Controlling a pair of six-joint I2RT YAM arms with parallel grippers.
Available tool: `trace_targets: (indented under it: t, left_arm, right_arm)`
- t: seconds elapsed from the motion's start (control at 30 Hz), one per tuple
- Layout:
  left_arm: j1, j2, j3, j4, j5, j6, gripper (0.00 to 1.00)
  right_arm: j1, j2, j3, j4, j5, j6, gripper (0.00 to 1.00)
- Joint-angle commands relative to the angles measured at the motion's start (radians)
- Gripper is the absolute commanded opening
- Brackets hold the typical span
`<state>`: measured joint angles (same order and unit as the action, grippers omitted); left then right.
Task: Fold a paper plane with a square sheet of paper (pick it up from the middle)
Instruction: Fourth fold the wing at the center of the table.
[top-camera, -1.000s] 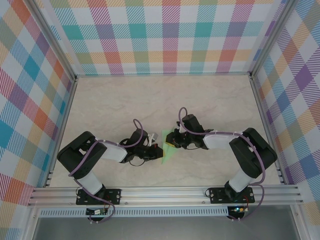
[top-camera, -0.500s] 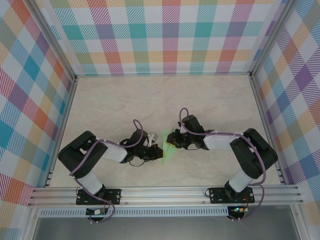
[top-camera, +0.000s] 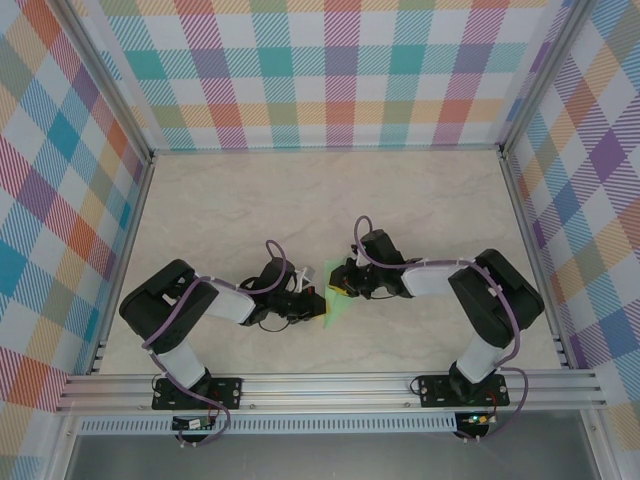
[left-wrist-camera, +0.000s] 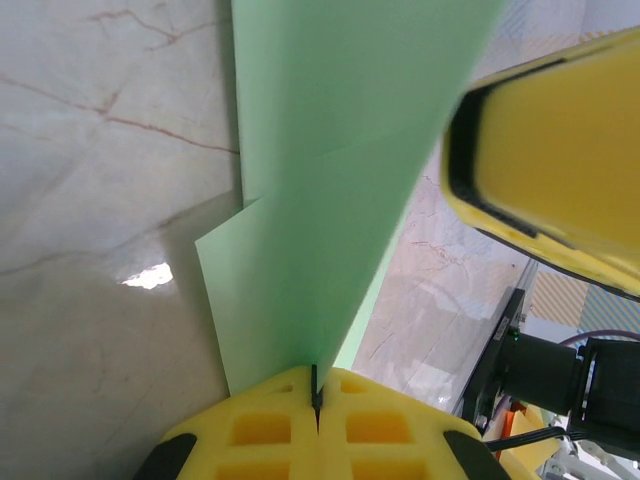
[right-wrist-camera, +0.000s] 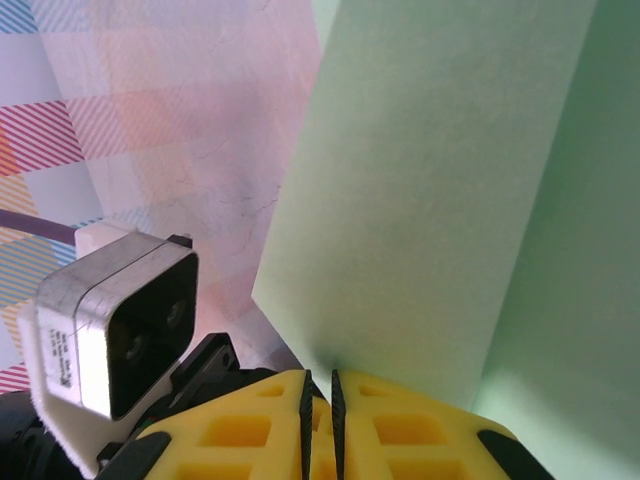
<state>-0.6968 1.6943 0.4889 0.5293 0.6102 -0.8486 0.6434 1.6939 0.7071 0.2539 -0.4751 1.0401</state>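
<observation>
From the left, a checked wall (top-camera: 60, 200) closes that side of the pale marble table (top-camera: 250, 200). The left arm lies low across the table with a purple cable (top-camera: 275, 262) looping over its wrist. The left gripper (top-camera: 314, 300) is pressed fully together, and its own camera shows the yellow pads meeting on the lower edge of the folded green sheet (top-camera: 335, 310). The sheet sits near the middle of the table, toward the front, between the two grippers and standing up off the marble. From above, the two wrists cover much of it, so just a thin green wedge shows. In the left wrist view, one yellow finger (left-wrist-camera: 560, 140) of the right arm's tool crowds the upper right corner in front of the paper. The right gripper (top-camera: 340, 287) is very nearly closed, with just a slit between its pads. It rests against the same sheet at its edge, and the left arm's grey-and-white wrist camera (right-wrist-camera: 110, 320) sits close beside it. The aluminium rail (top-camera: 330, 385) runs along the front.

Compared with a second ago, the right arm's elbow has swung a little to the left and its gripper has edged closer to the other one. The left arm has barely shifted, and both jaw gaps look unchanged.
</observation>
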Motion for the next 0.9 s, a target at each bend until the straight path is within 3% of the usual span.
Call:
trace_targets:
  t: [0.0, 0.57, 0.87]
  left_arm:
    - [0.006, 0.048, -0.007, -0.04, -0.032, -0.003, 0.0]
    - [0.012, 0.047, 0.01, -0.089, -0.021, 0.012, 0.0]
    - [0.022, 0.074, 0.023, -0.095, 0.009, 0.016, 0.0]
  right_arm:
    - [0.006, 0.023, 0.02, 0.033, 0.01, 0.021, 0.16]
    - [0.001, 0.055, 0.029, -0.047, 0.074, 0.012, 0.15]
    - [0.004, -0.059, 0.015, -0.019, 0.015, -0.014, 0.17]
